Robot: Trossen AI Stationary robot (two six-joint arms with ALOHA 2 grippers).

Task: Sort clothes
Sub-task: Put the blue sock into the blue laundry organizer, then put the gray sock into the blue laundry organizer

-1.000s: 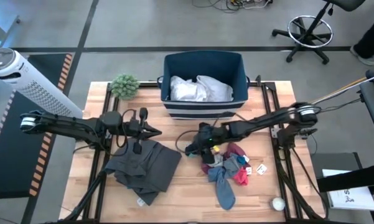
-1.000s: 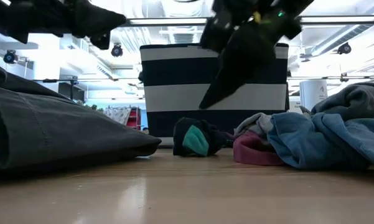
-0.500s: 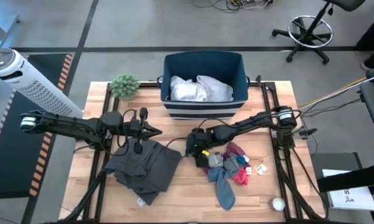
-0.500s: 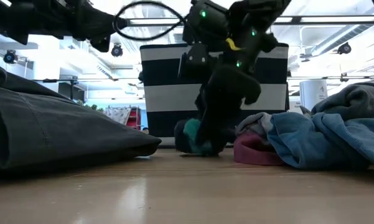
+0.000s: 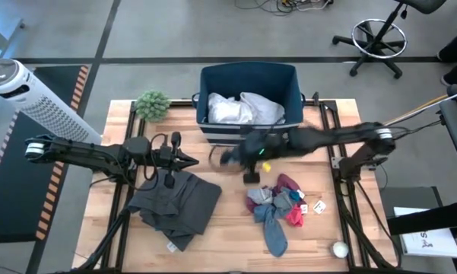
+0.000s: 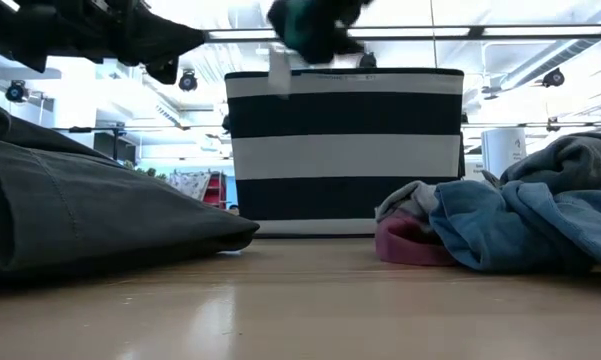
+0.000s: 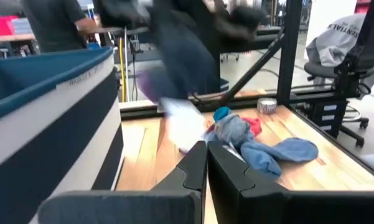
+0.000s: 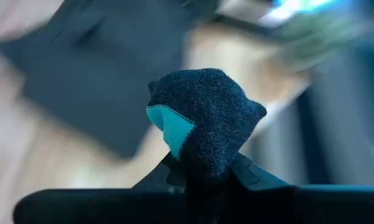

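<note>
A dark sock with a teal patch (image 8: 205,118) is up in the air in front of the navy striped bin (image 5: 249,129), with my right gripper (image 5: 233,157) shut on it; in the low view the sock (image 6: 315,25) hangs high above the table. A white garment (image 5: 243,109) lies inside the bin. The dark grey garment (image 5: 175,202) lies spread on the table's left half, and my left gripper (image 5: 192,161) hovers shut above its far edge. A heap of blue, grey and maroon clothes (image 5: 277,205) rests on the right half. My right gripper pinches the sock between its two fingers (image 8: 246,171), by the sock's lower part (image 8: 202,165). The sock bulges out beyond the fingertips, teal patch showing. It is lifted clear of the table.
A green fuzzy plant (image 5: 152,104) sits at the far left corner. Small white tags (image 5: 317,205) and a tape roll (image 5: 338,249) lie at the right. A white tower fan (image 5: 23,91) stands off the table's left side. Bare wood lies along the near edge.
My right gripper has dropped onto the dark teal sock lying in front of the bin, shut on it, then risen and gone toward the bin. The sock has left the table and hangs in the air.
</note>
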